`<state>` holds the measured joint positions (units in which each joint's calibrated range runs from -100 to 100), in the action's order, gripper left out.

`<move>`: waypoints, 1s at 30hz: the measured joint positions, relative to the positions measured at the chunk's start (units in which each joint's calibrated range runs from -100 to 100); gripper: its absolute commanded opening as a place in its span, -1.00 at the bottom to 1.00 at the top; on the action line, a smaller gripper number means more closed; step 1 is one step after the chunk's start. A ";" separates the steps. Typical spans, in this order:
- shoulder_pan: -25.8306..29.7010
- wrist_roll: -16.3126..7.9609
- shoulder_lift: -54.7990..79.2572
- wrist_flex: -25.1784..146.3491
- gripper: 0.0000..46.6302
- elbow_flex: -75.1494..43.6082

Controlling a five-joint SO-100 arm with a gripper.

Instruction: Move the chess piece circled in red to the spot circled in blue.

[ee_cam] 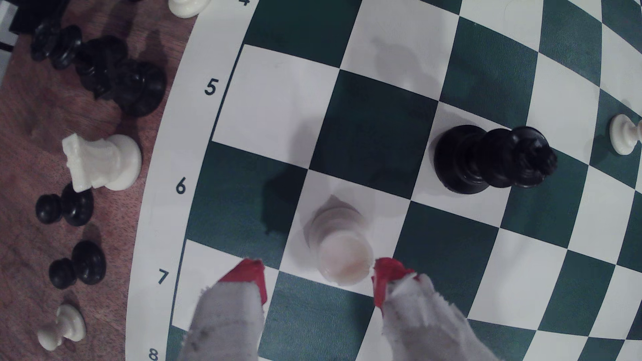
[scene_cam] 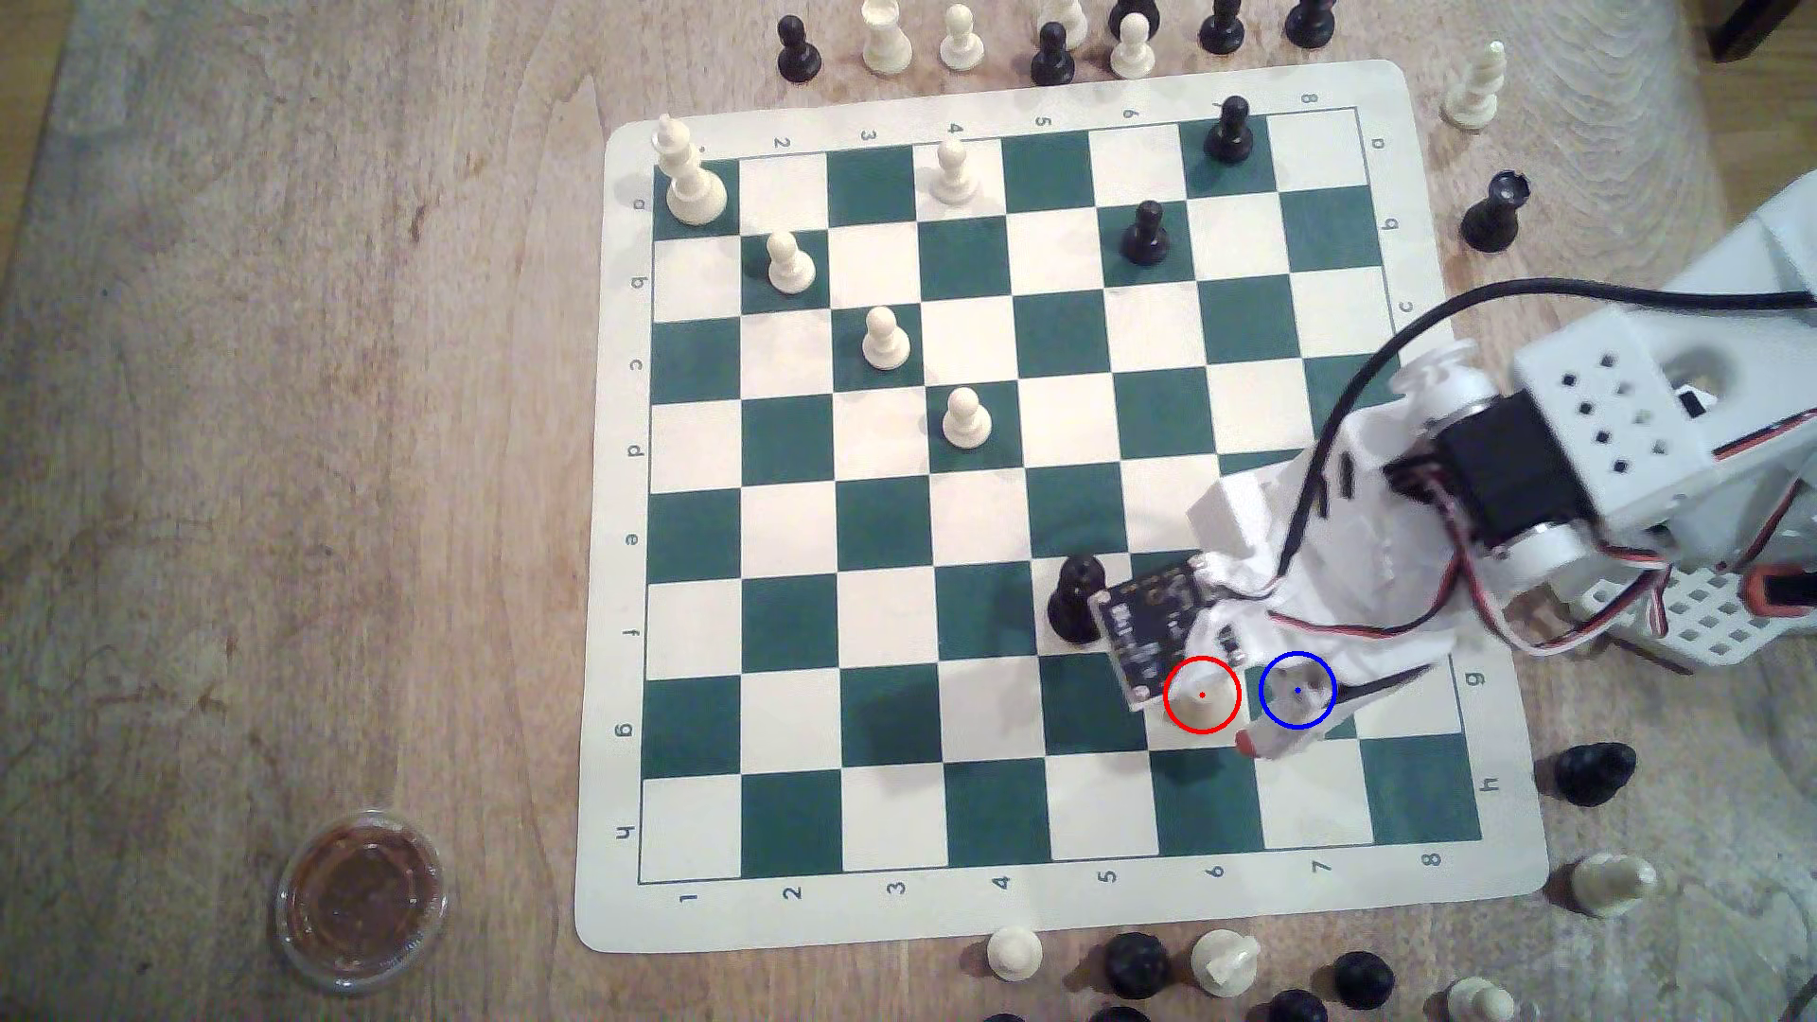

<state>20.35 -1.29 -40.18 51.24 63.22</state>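
Gripper: red-tipped fingers spread apart — the pawn sits between them, touching one tip.
Blue-ringed square: just beside the pawn — arm above it.

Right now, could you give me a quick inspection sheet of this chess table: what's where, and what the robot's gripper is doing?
Surface: green-and-white chess mat on a wooden table.
Job's things: cream chess piece circled in red on a white square; the spot circled in blue is the neighbouring green square.
Clutter: cream and black pieces on the board, a tall black piece close by; spare pieces around the mat; a lidded brown cup.
Grippers: gripper open, red-tipped fingers on either side of the piece; contact cannot be told.
Cables: black cable arcs over the arm; thin red, white and black wires.
Surroundings: wooden floor and a dark furniture leg at the picture's edge.
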 measured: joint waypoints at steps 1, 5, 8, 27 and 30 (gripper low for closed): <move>-0.07 0.00 0.59 0.00 -0.24 -0.54; 0.00 0.29 3.77 -0.16 -0.25 -2.98; -0.52 0.29 5.78 -1.04 -0.28 -3.89; 0.15 0.29 9.05 -2.07 -0.79 -3.98; 0.15 0.29 9.05 -2.07 -0.81 -3.98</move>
<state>20.50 -1.00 -31.13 49.16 59.24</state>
